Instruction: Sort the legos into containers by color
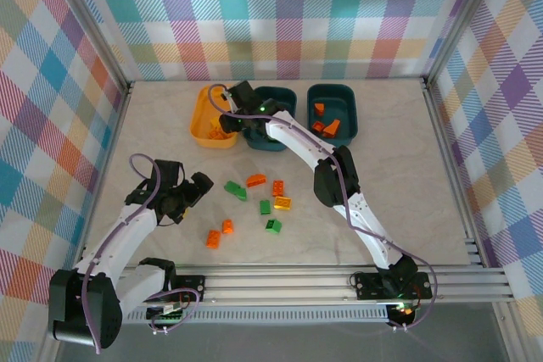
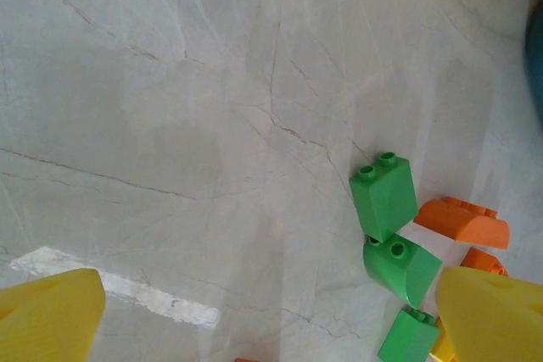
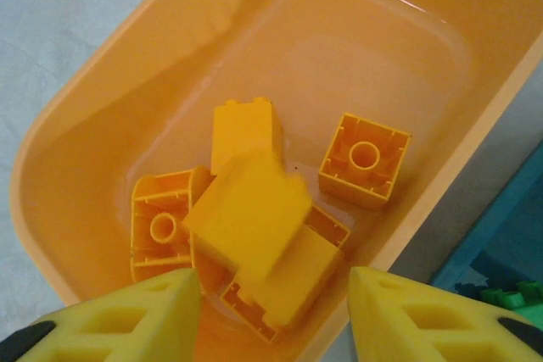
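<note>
Legos (image 1: 265, 206), small plastic toy bricks: nine loose on pale marbled tabletop (image 1: 407, 175), counted as four green, four orange-red, one yellow. Three rounded rectangular plastic containers in a row at the far side: yellow-orange tub (image 1: 204, 112) on the left, then middle dark teal tub (image 1: 284, 92), then right dark teal tub (image 1: 333, 87). At least five yellow bricks (image 3: 246, 129) piled inside the yellow-orange tub. About three orange-red bricks (image 1: 327, 127) in the right dark teal tub. Contents of the middle one mostly hidden behind the arm. Right gripper (image 3: 276, 320) above the yellow-orange tub, fingers parted, gripping nothing. Left gripper (image 2: 271, 320) low over bare tabletop just left of the loose bricks, fingers spread wide, empty.
</note>
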